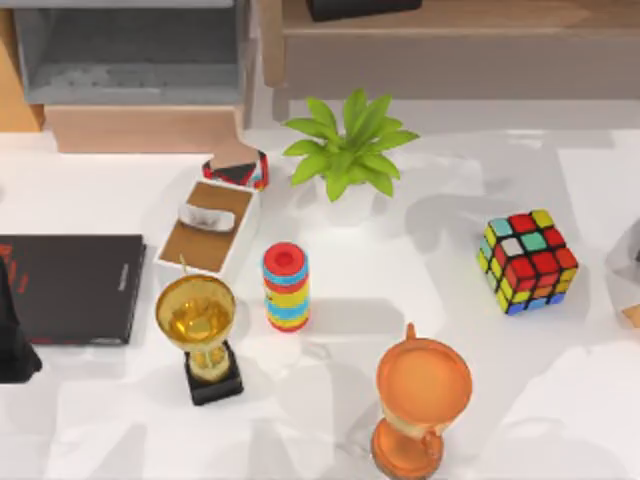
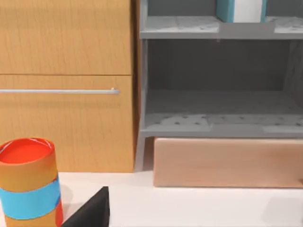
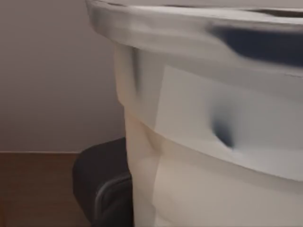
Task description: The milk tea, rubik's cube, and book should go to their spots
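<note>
From above, the rubik's cube (image 1: 528, 262) sits on the white worktop (image 1: 420, 300) at its right, well apart from the plant (image 1: 345, 150).

The left wrist view shows the book (image 2: 240, 10) upright on a grey shelf (image 2: 222, 28).

The right wrist view shows the milk tea (image 3: 213, 132) cup up close; whether the right hand grips it, I cannot tell.

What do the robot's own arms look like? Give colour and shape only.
The left arm is a plain black, tapering shape at the top view's left edge; no cables or markings can be made out. In the right wrist view, a dark rounded part with a grey edge is probably the right gripper.
</note>
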